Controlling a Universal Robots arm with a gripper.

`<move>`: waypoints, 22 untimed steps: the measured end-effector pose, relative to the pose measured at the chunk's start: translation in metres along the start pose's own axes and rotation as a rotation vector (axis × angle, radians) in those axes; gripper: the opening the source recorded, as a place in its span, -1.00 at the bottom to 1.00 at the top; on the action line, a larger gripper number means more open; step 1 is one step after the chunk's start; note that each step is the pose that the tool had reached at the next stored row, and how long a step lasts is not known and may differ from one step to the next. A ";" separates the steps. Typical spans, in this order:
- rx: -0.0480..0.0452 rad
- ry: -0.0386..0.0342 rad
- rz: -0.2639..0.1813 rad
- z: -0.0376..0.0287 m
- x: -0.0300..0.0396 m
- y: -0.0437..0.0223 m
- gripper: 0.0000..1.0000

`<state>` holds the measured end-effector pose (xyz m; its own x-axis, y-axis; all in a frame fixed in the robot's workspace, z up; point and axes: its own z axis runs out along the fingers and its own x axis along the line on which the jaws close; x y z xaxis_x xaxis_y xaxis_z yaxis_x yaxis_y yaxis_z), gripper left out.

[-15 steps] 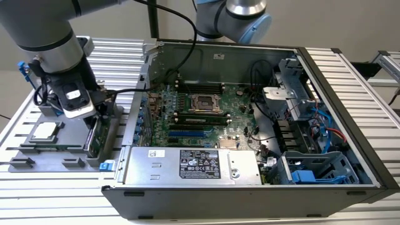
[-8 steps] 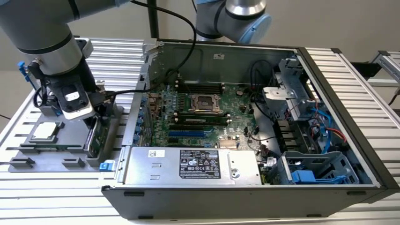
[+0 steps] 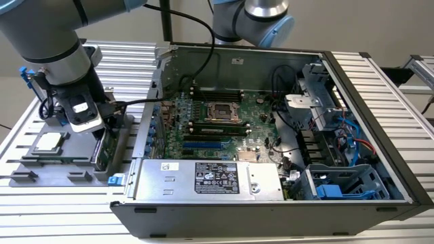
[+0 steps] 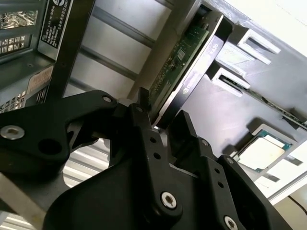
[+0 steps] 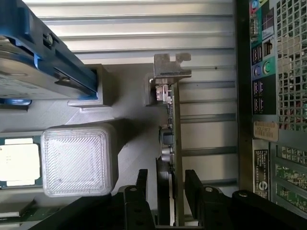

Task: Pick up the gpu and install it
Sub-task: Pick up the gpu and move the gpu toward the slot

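The gpu [image 5: 173, 139] stands on edge in a slot of the grey parts tray [image 3: 48, 162], beside the open computer case [image 3: 379, 142]. In the second wrist view its green board [image 4: 180, 57] and black shroud [image 4: 201, 62] both show. A silver end bracket [image 5: 170, 67] sits at the card's far end. My gripper [image 3: 100, 138] is lowered over the card. Its black fingers [image 5: 142, 184] straddle the card's near end in both wrist views, with a small gap on one side. The gripper [image 5: 168, 187] [image 4: 163, 120] is open around the card.
A square silver CPU chip [image 3: 50, 143] [image 4: 261, 153] lies in the tray. A hard drive in a blue frame [image 5: 43, 57] rests beside it. Inside the case are the motherboard [image 3: 210, 127], the power supply [image 3: 203, 180] and blue drive bays [image 3: 339, 188]. A ribbed metal table [image 3: 34, 223] lies underneath.
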<state>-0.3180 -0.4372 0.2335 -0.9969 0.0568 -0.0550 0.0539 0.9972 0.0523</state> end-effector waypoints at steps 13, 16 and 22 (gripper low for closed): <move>0.0001 0.0000 0.000 0.0003 0.0000 0.0000 -1.00; 0.0002 0.0002 0.000 0.0002 0.0000 0.0000 -1.00; 0.0001 0.0001 0.000 0.0003 0.0000 0.0000 -1.00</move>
<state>-0.3181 -0.4372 0.2332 -0.9969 0.0567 -0.0549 0.0539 0.9972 0.0522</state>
